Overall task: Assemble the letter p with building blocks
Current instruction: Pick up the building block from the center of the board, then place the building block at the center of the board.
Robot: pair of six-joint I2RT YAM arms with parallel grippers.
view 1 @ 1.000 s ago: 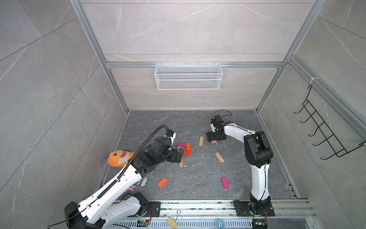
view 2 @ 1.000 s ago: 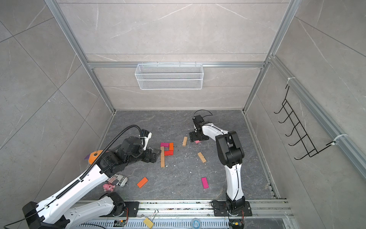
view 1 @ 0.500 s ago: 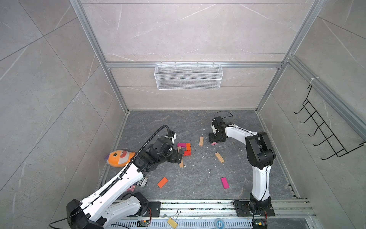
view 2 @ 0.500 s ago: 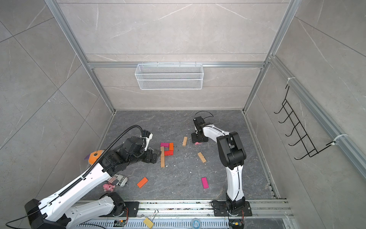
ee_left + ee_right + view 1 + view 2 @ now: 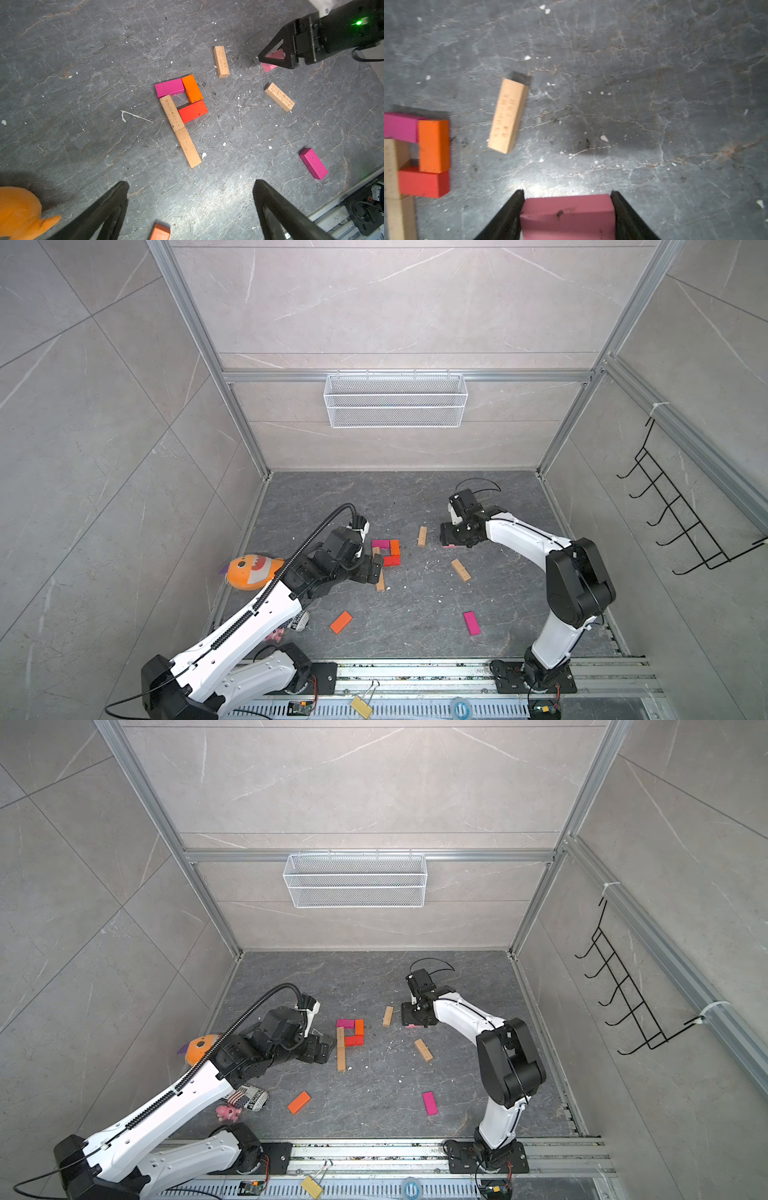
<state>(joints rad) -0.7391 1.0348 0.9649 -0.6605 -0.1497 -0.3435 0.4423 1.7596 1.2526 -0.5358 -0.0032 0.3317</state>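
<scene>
- Right fingers (image 5: 508, 214) pinch the light pink block (image 5: 568, 216) between them; lift it straight and level.
- Left fingers (image 5: 108, 207) spread wide, empty; a built letter p (image 5: 172, 113) lies ahead of them.

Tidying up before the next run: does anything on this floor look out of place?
Yes. An orange fish toy lies by the wall, and a striped pouch and small pink toy sit beside the left arm; none are blocks. White flecks litter the floor.
</scene>
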